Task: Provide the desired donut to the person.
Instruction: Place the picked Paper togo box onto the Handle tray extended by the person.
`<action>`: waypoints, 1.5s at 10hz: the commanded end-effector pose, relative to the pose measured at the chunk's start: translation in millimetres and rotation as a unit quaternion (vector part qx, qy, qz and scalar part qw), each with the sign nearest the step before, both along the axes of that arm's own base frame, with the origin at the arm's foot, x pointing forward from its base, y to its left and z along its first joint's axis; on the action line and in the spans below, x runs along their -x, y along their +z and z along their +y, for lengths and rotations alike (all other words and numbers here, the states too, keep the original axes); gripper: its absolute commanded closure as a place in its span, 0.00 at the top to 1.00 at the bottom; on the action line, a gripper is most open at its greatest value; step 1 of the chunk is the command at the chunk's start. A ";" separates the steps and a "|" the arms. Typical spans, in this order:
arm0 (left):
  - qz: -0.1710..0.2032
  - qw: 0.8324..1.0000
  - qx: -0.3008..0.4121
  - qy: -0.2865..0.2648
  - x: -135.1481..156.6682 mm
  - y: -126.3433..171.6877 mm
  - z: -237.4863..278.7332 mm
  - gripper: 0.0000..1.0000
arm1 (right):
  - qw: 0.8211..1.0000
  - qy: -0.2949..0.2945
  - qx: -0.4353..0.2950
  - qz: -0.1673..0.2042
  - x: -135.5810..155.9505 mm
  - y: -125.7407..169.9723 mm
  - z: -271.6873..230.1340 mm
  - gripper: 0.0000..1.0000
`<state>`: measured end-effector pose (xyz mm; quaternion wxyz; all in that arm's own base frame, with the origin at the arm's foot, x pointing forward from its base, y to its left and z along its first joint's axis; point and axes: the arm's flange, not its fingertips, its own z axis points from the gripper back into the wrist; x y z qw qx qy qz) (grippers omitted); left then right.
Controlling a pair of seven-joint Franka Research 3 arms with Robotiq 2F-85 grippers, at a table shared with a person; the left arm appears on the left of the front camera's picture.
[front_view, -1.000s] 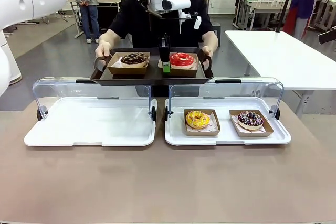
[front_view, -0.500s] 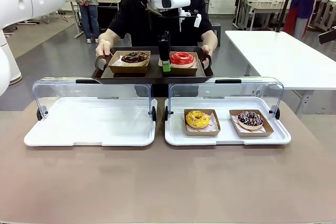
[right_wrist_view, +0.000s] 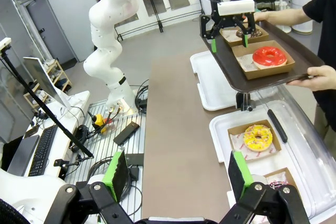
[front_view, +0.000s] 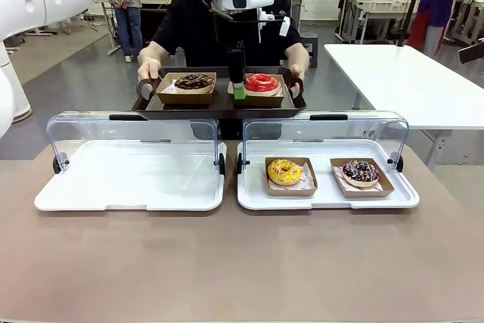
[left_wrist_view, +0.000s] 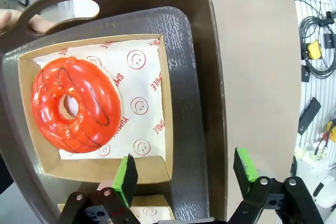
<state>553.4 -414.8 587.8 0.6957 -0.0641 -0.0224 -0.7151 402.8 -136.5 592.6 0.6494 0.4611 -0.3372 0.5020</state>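
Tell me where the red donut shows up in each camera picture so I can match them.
Front view: the red donut sits right of centre on the dark tray the person holds.
Left wrist view: left of centre, in its paper box.
Right wrist view: upper right, on the tray.
Shared landmark: the dark tray under it.

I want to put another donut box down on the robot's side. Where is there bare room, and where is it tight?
The left white tray is bare across its floor. On the right white tray, only narrow strips are free; the yellow and sprinkled donut boxes take most of the room. The person's dark tray is crowded: two boxes, left gripper between them.
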 end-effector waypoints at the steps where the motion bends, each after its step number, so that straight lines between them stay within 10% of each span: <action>1: -0.015 0.999 0.027 -0.008 14.5 26.1 21.1 0.95 | 1.000 0.003 -0.003 -0.001 0.8 0.4 -0.2 1.00; 6: -0.074 0.996 0.057 -0.011 102.0 51.2 158.0 0.95 | 1.000 0.003 -0.003 -0.001 0.8 0.4 -0.2 1.00; 10: -0.116 0.984 0.127 0.046 128.8 19.2 298.1 0.95 | 1.000 0.003 -0.003 -0.001 0.8 0.4 -0.2 1.00; 15: -0.111 0.976 0.139 0.123 125.8 12.6 356.8 0.95 | 1.000 0.003 -0.003 -0.001 0.8 0.4 -0.2 1.00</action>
